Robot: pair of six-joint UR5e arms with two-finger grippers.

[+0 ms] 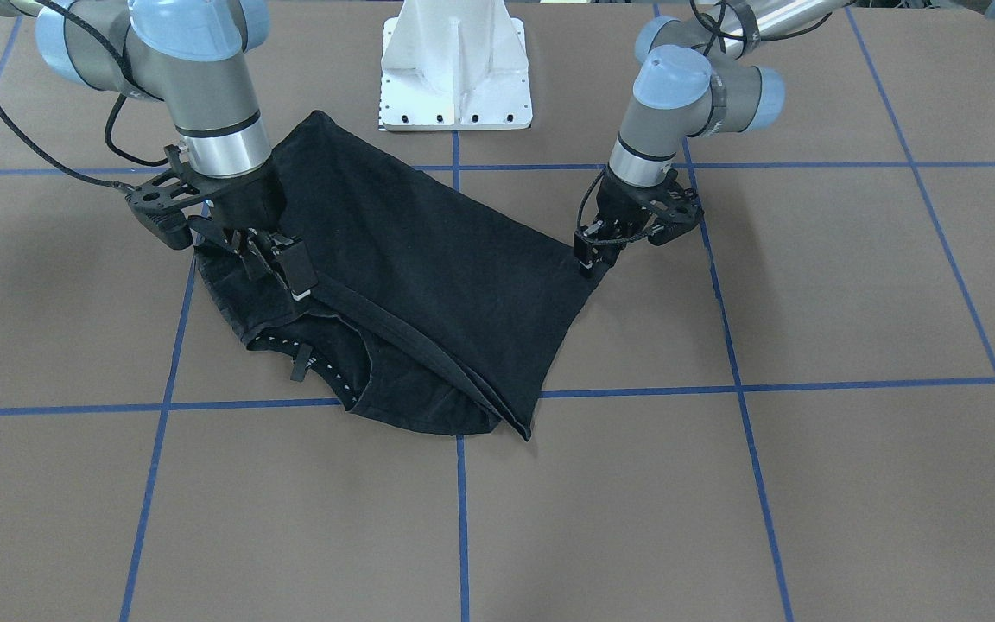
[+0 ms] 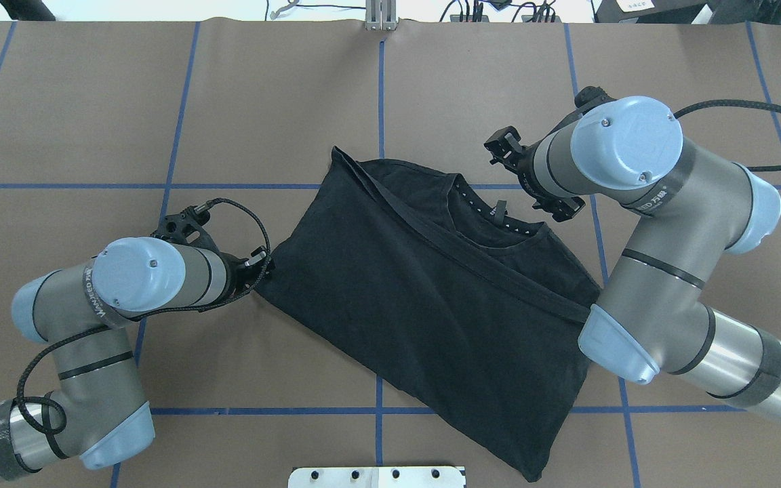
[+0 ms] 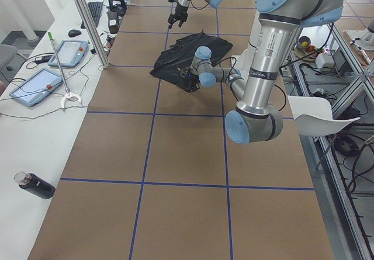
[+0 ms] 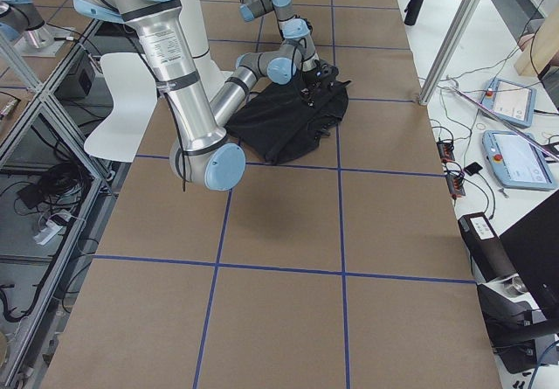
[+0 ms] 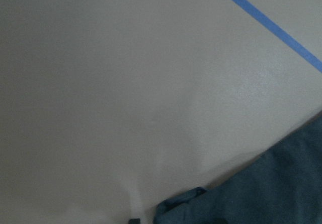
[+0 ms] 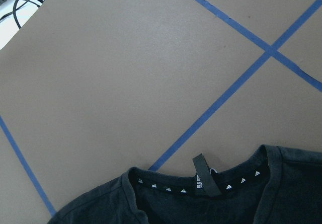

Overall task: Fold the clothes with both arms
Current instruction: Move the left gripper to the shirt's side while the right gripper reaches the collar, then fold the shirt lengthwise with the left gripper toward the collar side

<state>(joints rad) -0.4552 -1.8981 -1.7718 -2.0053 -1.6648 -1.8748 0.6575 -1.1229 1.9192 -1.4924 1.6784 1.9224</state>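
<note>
Two grippers are seen at opposite corners of the black T-shirt [image 1: 428,276], which is spread half-folded at the centre of the front-facing frame. The left gripper [image 1: 594,253], centre right, is closing on a fabric corner; the right gripper [image 1: 277,259], centre left, hovers open above the shirt near the collar.

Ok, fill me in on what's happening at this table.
Two robot arms are folding a black T-shirt on the brown table. The left end effector is closing on one corner of the shirt. The right end effector hovers open above the fabric near the collar. The lower part is folded diagonally over the top, leaving the collar uncovered.
</note>
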